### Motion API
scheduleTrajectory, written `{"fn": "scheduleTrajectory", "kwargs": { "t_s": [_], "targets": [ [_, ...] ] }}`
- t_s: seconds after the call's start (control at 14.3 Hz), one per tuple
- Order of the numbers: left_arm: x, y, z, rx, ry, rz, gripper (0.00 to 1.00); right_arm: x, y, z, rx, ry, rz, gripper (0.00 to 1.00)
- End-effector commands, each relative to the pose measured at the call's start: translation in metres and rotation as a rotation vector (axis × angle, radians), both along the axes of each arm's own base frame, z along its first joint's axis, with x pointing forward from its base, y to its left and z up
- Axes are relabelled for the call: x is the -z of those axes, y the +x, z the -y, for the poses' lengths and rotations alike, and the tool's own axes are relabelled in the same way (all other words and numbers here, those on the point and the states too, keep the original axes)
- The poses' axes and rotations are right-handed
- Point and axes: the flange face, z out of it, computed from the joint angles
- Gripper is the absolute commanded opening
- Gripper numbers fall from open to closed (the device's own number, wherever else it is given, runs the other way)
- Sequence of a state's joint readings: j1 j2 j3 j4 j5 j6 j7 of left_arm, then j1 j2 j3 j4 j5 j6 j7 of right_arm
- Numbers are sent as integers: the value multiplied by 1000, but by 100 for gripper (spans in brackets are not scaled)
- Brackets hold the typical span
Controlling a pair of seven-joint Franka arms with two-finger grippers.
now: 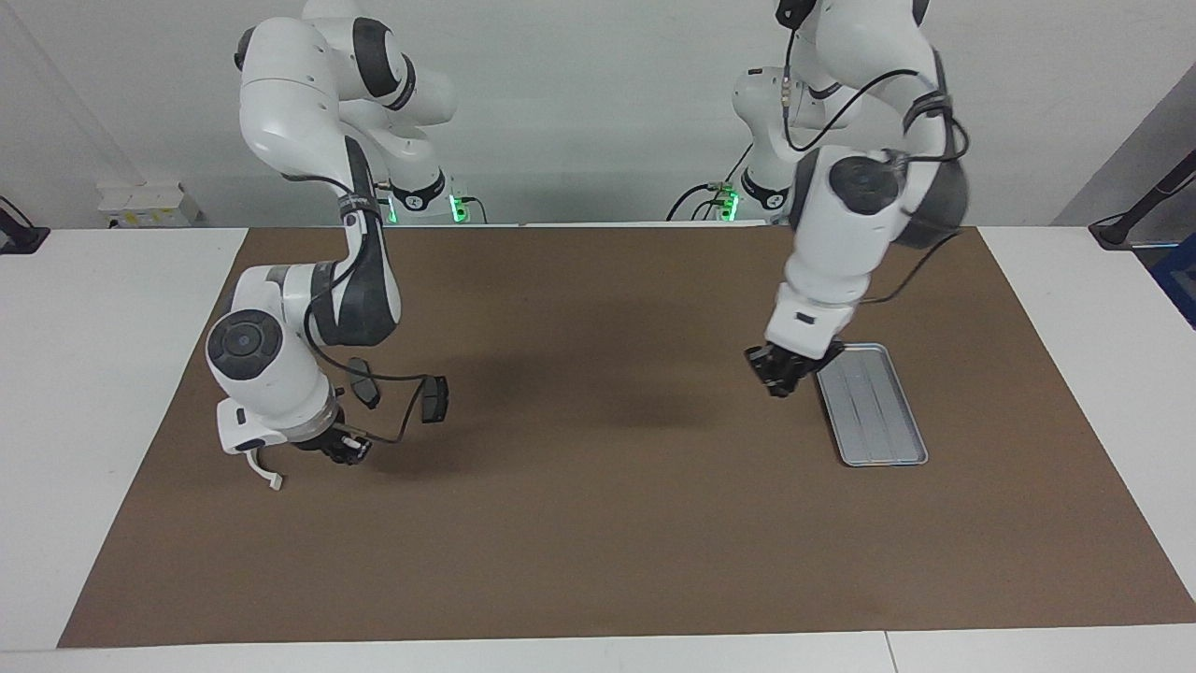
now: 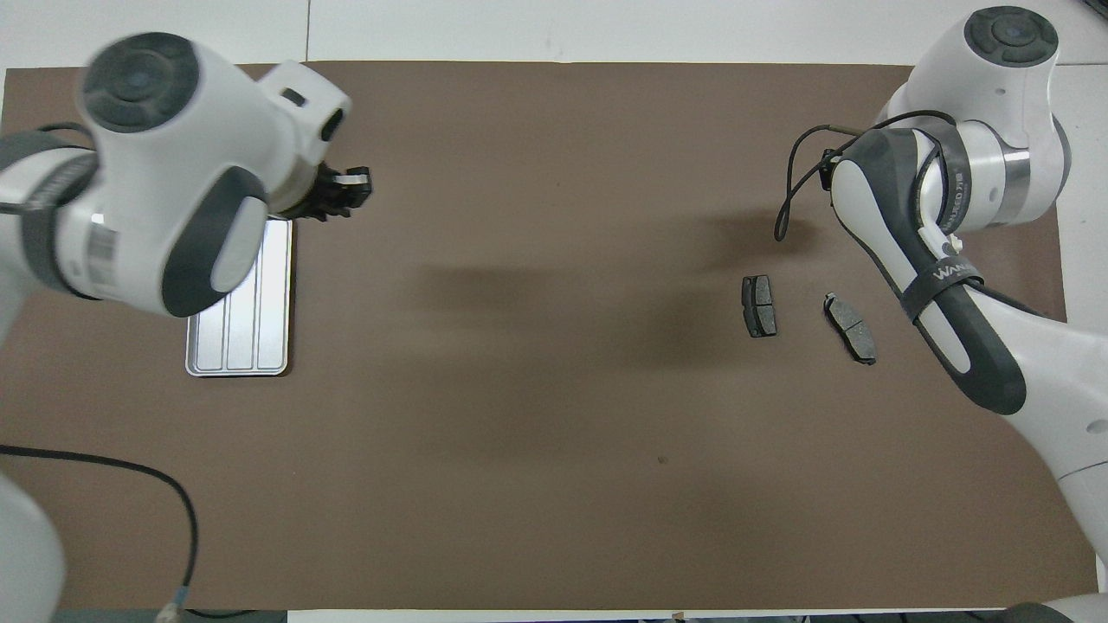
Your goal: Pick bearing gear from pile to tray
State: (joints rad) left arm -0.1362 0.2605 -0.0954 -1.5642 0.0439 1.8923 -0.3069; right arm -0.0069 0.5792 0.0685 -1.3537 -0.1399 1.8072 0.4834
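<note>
The silver ridged tray [image 1: 874, 411] lies on the brown mat at the left arm's end; it also shows in the overhead view [image 2: 242, 333], partly under the left arm. My left gripper [image 1: 775, 376] hangs over the mat just beside the tray, toward the table's middle, and shows in the overhead view [image 2: 342, 189]. The pile lies at the right arm's end: two dark grey plates [image 1: 434, 397] [image 2: 759, 305] and a white arc bracket [image 1: 266, 472]. My right gripper [image 1: 341, 447] is low over the mat between the bracket and the plates. No small black round pieces show.
The brown mat [image 1: 598, 523] covers most of the white table. A black cable [image 2: 186, 510] hangs from the left arm above the mat. In the overhead view the right arm's wrist [image 2: 995, 86] hides its gripper and the bracket.
</note>
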Motion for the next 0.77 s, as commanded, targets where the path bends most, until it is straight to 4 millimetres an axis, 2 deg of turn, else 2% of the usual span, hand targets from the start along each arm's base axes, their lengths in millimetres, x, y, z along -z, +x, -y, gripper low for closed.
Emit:
{"fn": "scheduleTrajectory", "kwargs": {
  "t_s": [0.0,0.14,0.21,0.42,0.49,0.56,0.63,0.7],
  "targets": [
    [5,3,-112,101,-26,-31,0,-46,-15,-46,-45,-12,-27,0],
    [18,-12,-166,156,-19,-59,0,-72,-25,-100,-21,-13,-26,0],
    [33,-25,-180,158,-18,-75,0,-85,-30,-132,46,6,-19,0],
    [82,-67,-179,142,-9,-56,0,-94,-57,-243,246,52,44,0],
    [94,-77,-176,140,-6,-51,0,-93,-65,-269,289,74,60,0],
    [103,-84,-172,127,-7,-49,0,-90,-76,-304,301,103,92,0],
    [110,-88,-168,103,-7,-54,0,-78,-89,-333,318,111,103,0],
    [114,-90,-160,90,-10,-62,0,-66,-96,-349,352,114,118,0]
  ]
}}
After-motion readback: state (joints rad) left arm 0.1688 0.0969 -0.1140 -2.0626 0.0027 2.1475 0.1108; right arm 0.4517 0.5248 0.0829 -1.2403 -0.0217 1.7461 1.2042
